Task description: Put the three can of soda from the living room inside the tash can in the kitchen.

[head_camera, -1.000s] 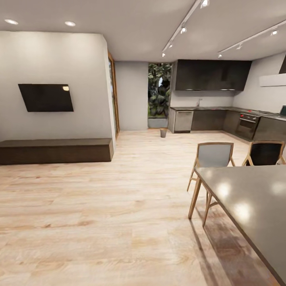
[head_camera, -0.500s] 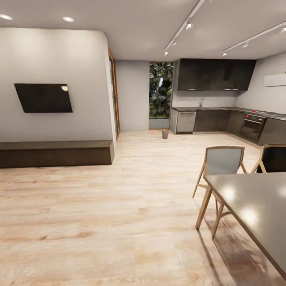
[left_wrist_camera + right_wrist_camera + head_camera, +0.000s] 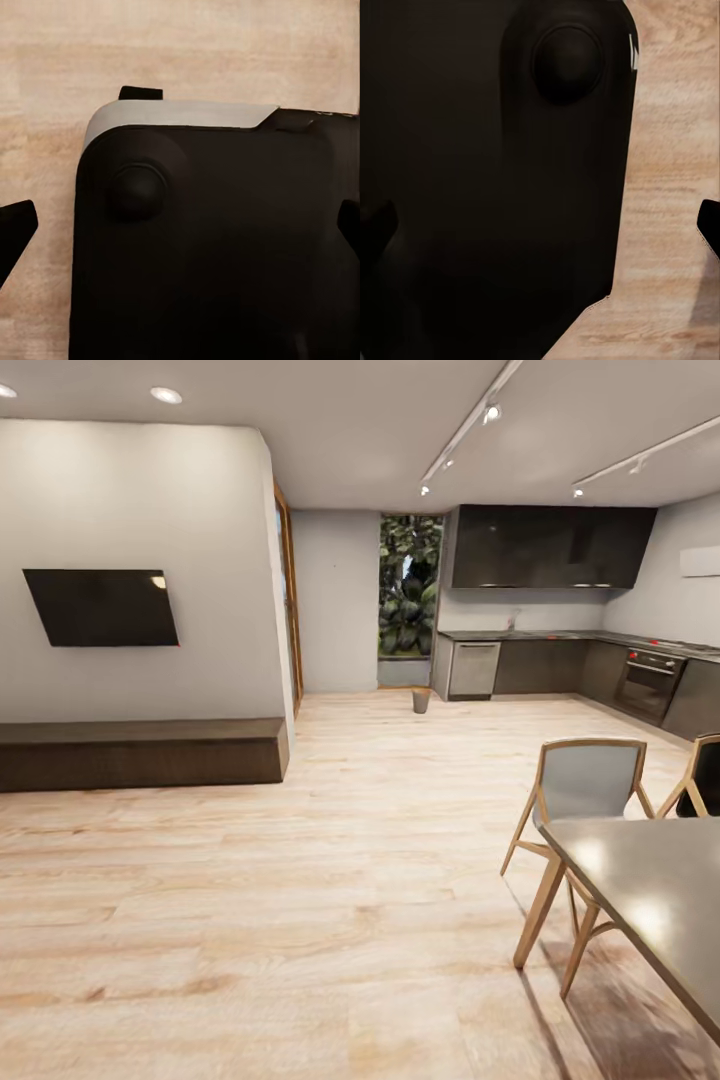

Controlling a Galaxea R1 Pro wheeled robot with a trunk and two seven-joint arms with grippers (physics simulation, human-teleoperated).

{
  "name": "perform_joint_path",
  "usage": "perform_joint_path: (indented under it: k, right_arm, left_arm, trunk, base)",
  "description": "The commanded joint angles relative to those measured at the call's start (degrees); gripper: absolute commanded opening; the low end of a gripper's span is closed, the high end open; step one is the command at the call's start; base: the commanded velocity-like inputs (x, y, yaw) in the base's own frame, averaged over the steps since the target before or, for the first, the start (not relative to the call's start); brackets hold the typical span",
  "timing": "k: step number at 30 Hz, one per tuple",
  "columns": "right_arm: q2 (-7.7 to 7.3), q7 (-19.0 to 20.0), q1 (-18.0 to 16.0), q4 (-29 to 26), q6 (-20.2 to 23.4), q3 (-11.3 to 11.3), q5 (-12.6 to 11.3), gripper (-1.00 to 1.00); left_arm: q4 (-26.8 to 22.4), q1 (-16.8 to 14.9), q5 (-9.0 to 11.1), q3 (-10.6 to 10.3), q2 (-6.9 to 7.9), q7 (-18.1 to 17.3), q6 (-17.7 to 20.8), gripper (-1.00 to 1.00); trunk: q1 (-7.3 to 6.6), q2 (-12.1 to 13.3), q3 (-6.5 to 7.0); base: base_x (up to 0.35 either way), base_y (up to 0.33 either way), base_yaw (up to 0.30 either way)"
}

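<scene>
You are looking from the head camera across a pale wood plank floor (image 3: 300,880) toward the kitchen with dark cabinets and a grey counter (image 3: 560,635), so you are in transit, not handling anything. The small round tapered brownish trash can (image 3: 421,701) is standing upright on the floor at the far end, just in front of the steel-fronted appliance (image 3: 474,669) at the near end of the cabinet run and below the tall window with green foliage (image 3: 409,585); it is far too small here to tell what, if anything, is in it. None of the soda cans can be made out from here. The black flat screen (image 3: 102,607) is hanging on the white wall over a long dark low bench (image 3: 140,753), and the grey dining table (image 3: 650,900) with a wood-framed grey chair (image 3: 583,790) is sitting close on your right, probably something to steer wide of. In the left wrist camera, the left gripper (image 3: 180,225) is showing dark fingertips at both edges of the picture, so it is spread wide with nothing between them, over the robot's black rounded body panel (image 3: 217,247). The right gripper (image 3: 540,225) is reading the same, tips far apart and empty, pointing down at a black housing (image 3: 487,165) and floor. Both arms look tucked for driving.
</scene>
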Motion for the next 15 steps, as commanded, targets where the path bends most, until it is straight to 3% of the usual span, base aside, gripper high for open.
perform_joint_path:
  k: [1, 4, 15]
  right_arm:
    - [0.01, 0.01, -0.01, 0.00, 0.00, 0.00, 0.00, 1.00]
    - [-0.04, -0.01, 0.00, -0.02, 0.00, -0.13, -0.14, 1.00]
    - [-0.13, 0.00, 0.00, 0.00, 0.00, -0.15, -0.24, 1.00]
  left_arm:
    - [-0.10, 0.00, 0.44, -0.01, 0.02, 0.00, 0.00, 1.00]
    - [-0.48, 0.00, 1.86, -0.02, 0.08, -0.02, 0.00, 1.00]
    - [-1.17, 0.00, 2.32, -0.02, 0.04, -0.02, 0.00, 1.00]
  trunk:
    - [0.00, 0.00, 0.00]
    - [0.00, 0.00, 0.00]
    - [0.00, 0.00, 0.00]
  base:
    - [0.334, 0.026, 0.000]
    - [0.335, 0.010, 0.000]
    - [0.336, 0.001, 0.000]
